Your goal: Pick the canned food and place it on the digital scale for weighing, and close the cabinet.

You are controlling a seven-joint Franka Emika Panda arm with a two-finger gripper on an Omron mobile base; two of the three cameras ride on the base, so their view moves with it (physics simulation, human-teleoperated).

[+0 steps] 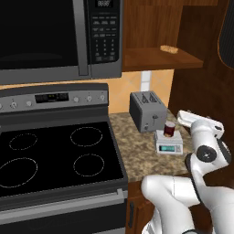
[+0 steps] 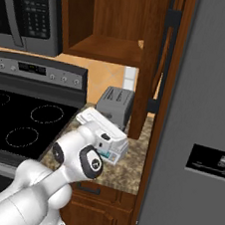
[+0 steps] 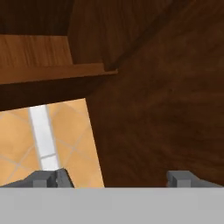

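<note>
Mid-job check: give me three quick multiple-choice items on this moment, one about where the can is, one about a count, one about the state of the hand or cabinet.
1. Where is the canned food?
A. on the cabinet shelf
B. on the digital scale
C. on the stove

2. How many slots does the toaster have on top?
A. two
B. four
C. one

3. What state is the hand in?
A. shut on the can
B. shut, empty
C. open, empty

Key:
1 B, the left base view shows the dark red can standing on the white scale's top.
2 A, two slots show on the grey toaster.
3 C, the hand view shows the finger tips wide apart with nothing between them, facing the cabinet, whose door stands open.
</note>
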